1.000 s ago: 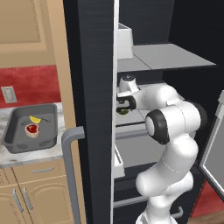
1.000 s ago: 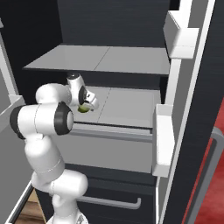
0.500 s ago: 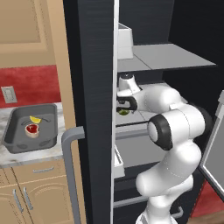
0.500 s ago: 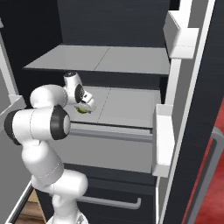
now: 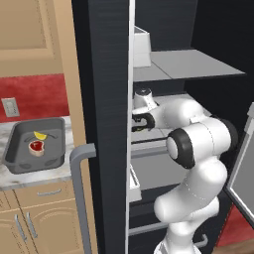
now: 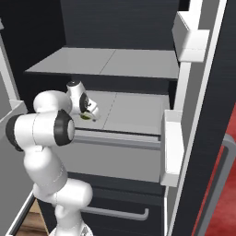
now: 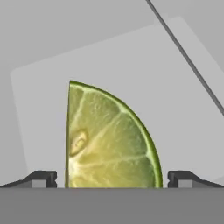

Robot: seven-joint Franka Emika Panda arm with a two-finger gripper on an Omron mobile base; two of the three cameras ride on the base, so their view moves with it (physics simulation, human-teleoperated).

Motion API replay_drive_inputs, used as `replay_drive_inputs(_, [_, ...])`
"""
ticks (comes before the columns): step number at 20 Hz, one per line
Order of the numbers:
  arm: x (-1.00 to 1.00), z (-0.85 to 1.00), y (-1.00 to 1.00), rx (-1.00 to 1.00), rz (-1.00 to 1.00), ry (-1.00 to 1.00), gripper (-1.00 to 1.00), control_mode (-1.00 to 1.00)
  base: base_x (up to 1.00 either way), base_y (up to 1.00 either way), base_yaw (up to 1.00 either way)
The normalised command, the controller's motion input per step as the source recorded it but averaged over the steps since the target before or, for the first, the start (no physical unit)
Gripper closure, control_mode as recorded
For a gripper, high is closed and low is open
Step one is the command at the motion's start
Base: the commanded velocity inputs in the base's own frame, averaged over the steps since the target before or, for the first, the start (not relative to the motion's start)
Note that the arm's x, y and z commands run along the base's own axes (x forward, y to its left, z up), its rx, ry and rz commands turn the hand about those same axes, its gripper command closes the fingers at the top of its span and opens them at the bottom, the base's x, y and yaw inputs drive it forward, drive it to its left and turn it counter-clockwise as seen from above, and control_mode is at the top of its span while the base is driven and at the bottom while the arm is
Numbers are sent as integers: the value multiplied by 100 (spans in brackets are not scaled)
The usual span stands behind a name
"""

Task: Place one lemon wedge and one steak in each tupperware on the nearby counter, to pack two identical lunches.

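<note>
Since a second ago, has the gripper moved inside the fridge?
Yes. In the right base view the gripper, open around the citrus wedge, has drawn back from mid fridge shelf toward its front-left edge.

A tall black refrigerator (image 5: 106, 74) stands open, with flat grey interior shelves (image 6: 115, 62) and white door bins (image 6: 171, 147). A red wall (image 5: 34, 94) carries a white outlet (image 5: 8, 106) above light tan wooden cabinets (image 5: 39, 221).
</note>
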Motion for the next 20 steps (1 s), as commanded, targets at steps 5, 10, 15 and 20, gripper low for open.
replay_drive_inputs(5, [54, -48, 0, 0, 0, -3, -100, -100, 0, 0, 0])
replay_drive_inputs(10, [-4, -63, 0, 0, 0, -1, 100, -100, 0, 0, 0])
replay_drive_inputs(15, [-67, -76, -7, 0, -4, 0, 100, -100, 0, 0, 0])
replay_drive_inputs(20, [-13, -11, 0, 0, -1, -4, 100, -100, 0, 0, 0])
